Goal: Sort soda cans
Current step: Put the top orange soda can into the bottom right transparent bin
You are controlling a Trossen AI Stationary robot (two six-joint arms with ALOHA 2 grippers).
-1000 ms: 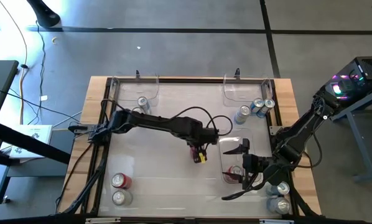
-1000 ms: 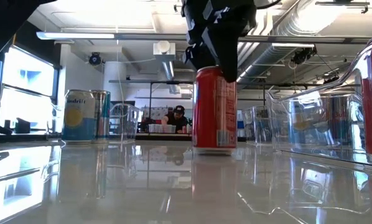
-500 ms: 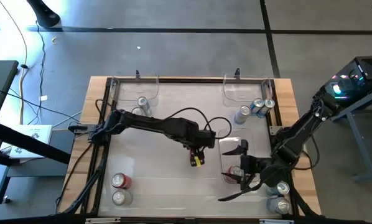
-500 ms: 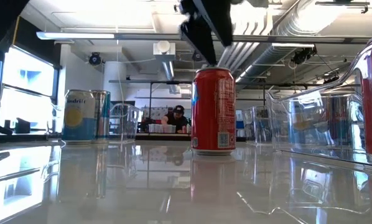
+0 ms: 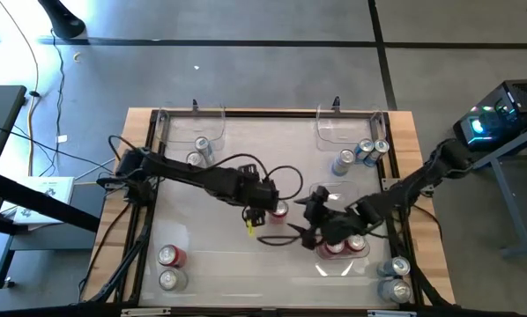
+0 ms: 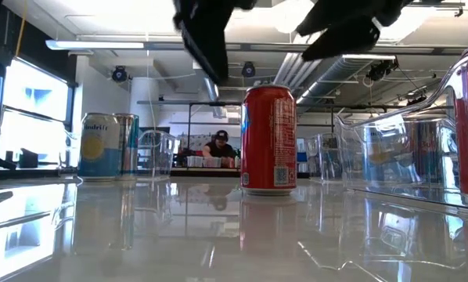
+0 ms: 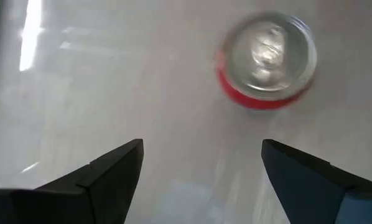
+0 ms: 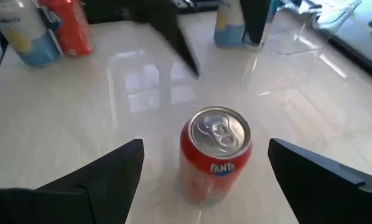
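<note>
Right gripper (image 5: 309,217) is held open just beside the red Fanta can (image 5: 279,210), which stands upright and untouched at the middle of the worktop (image 5: 211,255). On the can's other side, the left gripper (image 5: 253,220) is likewise spread open, empty. Farther from the can, other soda cans (image 5: 362,153) are grouped by a clear bin (image 5: 352,129).

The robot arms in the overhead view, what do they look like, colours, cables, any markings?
Both arms are dark, nearly black, built of slim jointed segments. The left arm has a loose black cable looping beside it and a small yellow tag near its pincer. The right arm ends in a matching pincer. In the wrist views, each pincer's fingers are flat, dark, wedge-shaped blades.
</note>
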